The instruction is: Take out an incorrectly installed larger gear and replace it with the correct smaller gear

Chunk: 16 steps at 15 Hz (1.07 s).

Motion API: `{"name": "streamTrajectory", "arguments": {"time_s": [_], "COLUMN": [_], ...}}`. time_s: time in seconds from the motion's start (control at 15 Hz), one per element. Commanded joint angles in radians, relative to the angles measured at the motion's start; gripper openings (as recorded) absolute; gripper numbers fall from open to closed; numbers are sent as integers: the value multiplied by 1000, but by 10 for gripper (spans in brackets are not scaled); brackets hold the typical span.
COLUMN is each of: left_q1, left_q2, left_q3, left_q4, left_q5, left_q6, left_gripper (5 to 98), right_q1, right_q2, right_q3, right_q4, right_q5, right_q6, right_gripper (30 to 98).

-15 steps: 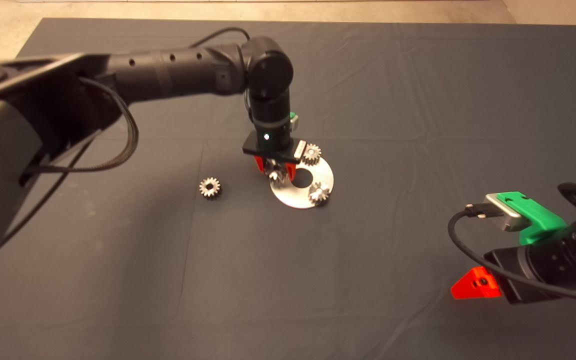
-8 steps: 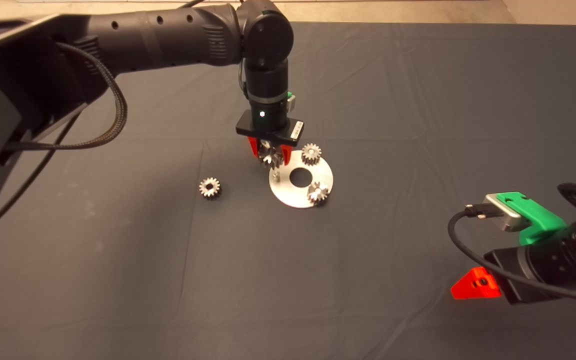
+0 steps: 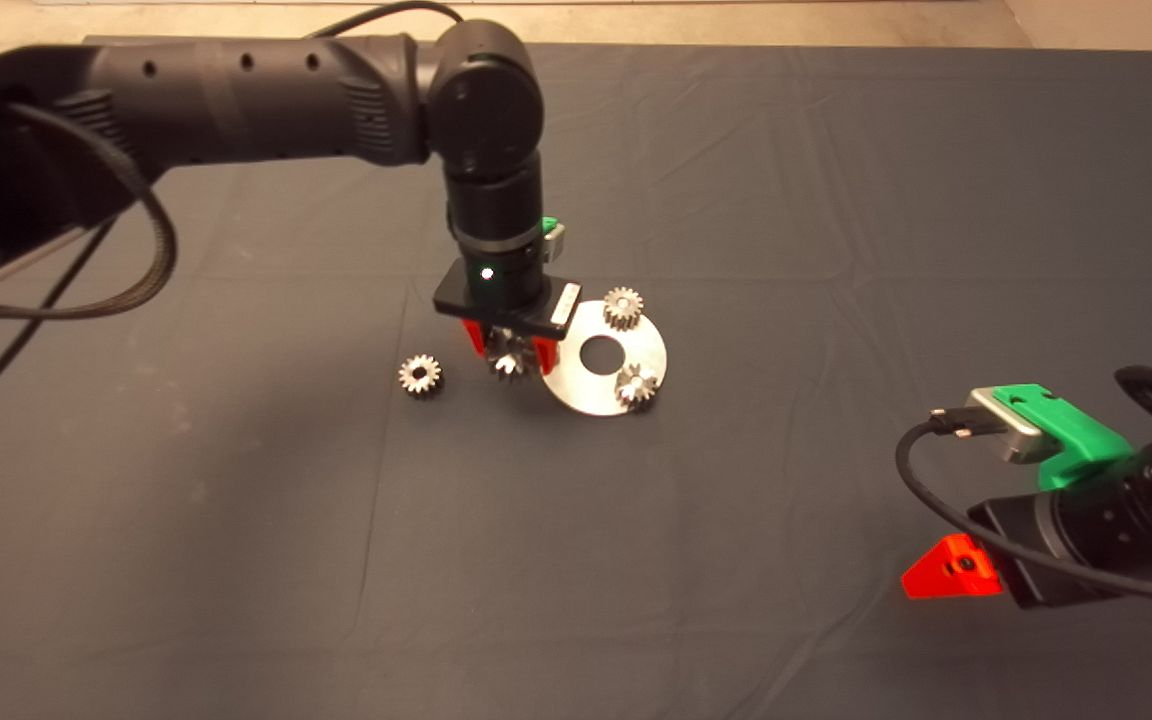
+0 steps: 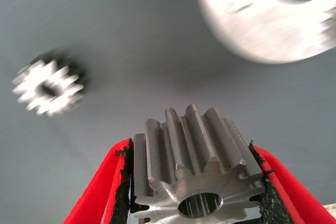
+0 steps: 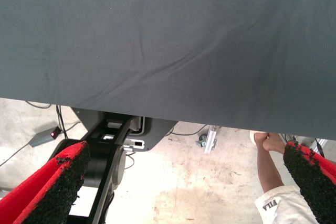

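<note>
— Gripping anything, the left gripper (image 3: 512, 352)?
— Yes: its red fingers (image 4: 107, 182) are clamped on the larger gear (image 4: 197, 174), held above the mat (image 3: 836, 200) just beside the round steel plate (image 3: 636, 345).
— And the smaller gear (image 3: 420, 375)?
— Flat on the mat, near the held one.
— The right gripper (image 5: 184, 192)?
— Parked at the mat's lower right edge, fingers spread wide, holding nothing.

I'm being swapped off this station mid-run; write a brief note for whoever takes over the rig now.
Left gripper: shut on the larger gear, held above the mat between the disc and the smaller gear.
Right gripper: open, parked at the mat's lower right edge.
Done: larger gear is off the disc; two gears remain there.
Left: set it down, fetch the smaller gear from the mat, fit it on the disc.
</note>
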Motion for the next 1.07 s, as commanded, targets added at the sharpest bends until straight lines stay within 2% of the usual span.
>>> {"name": "streamTrajectory", "arguments": {"time_s": [0.0, 0.2, 0.33, 0.53, 0.67, 1.0], "left_q1": [-2, 41, 46, 48, 83, 117], "left_q2": [-45, -50, -54, -57, -64, -66], "left_q3": [80, 131, 145, 159, 161, 156], "left_q4": [67, 145, 178, 188, 199, 211], "left_q5": [52, 52, 52, 52, 52, 52], "left_q6": [-58, -118, -147, -155, -155, -151], "left_gripper": [492, 492, 492, 492, 492, 492], "right_q1": [15, 15, 14, 14, 14, 14], "right_q2": [2, 2, 2, 0, 0, 2], "right_q3": [5, 5, 5, 5, 5, 5], "right_q4": [-4, -4, -4, -4, -4, -4], "right_q5": [-124, -124, -124, -124, -124, -124], "right_q6": [2, 2, 2, 2, 2, 2], "right_gripper": [976, 976, 976, 976, 976, 976]}}
